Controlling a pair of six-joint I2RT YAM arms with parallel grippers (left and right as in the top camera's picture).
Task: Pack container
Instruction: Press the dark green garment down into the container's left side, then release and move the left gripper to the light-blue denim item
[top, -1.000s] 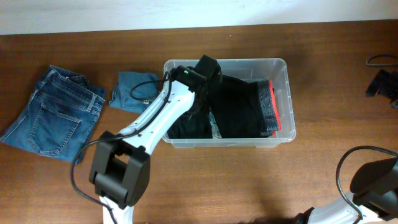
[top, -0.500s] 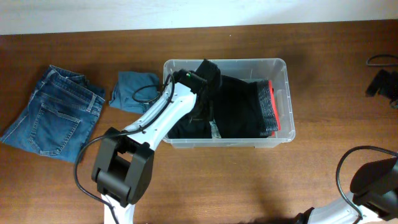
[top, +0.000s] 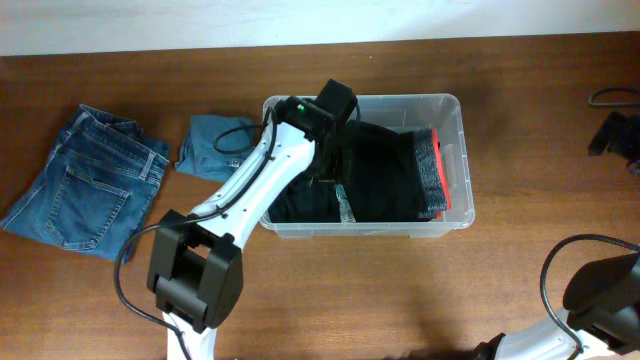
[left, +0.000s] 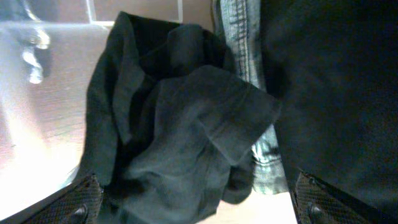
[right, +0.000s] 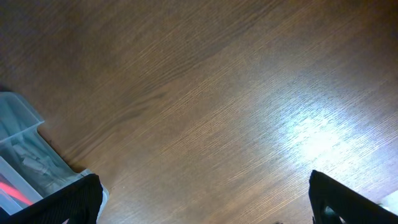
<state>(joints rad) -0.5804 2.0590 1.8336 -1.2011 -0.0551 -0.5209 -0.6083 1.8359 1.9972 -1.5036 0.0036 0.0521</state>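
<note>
Hovering inside the container by the bench's far edge, left end effector gaping over black garments, right end effector standing spread above the bench's right edge.

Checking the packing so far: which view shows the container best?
Overhead: nearly the whole container shows, rim and walls. The left wrist view looks inside it, at black clothes and some clear wall. The right wrist view catches only one corner, lower left.
</note>
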